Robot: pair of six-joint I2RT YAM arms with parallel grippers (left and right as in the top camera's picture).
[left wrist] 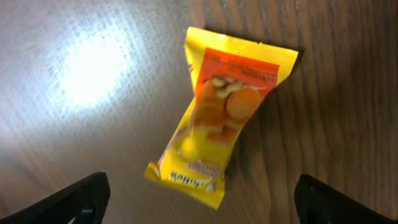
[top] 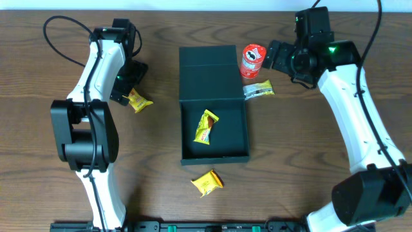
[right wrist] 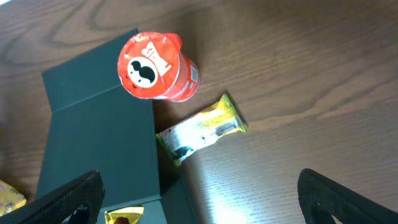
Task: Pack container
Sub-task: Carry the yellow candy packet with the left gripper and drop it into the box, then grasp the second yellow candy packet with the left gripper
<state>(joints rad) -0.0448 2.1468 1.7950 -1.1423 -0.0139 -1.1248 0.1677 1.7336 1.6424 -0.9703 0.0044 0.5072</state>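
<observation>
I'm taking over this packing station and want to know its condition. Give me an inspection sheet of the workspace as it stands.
Surface: wooden table, no spills seen.
Job's things: dark green box open, lid lying flat behind it; one yellow packet inside.
Clutter: second packet left of the box; third packet in front of it; silver packet at its right edge; red can upright beside the lid.
Grippers: left gripper jaws open over the second packet; right gripper jaws open, empty, over the can and silver packet.
Cables: left cable and right cable loop by the arms, clear of the items.
Surroundings: nothing seen.
</observation>
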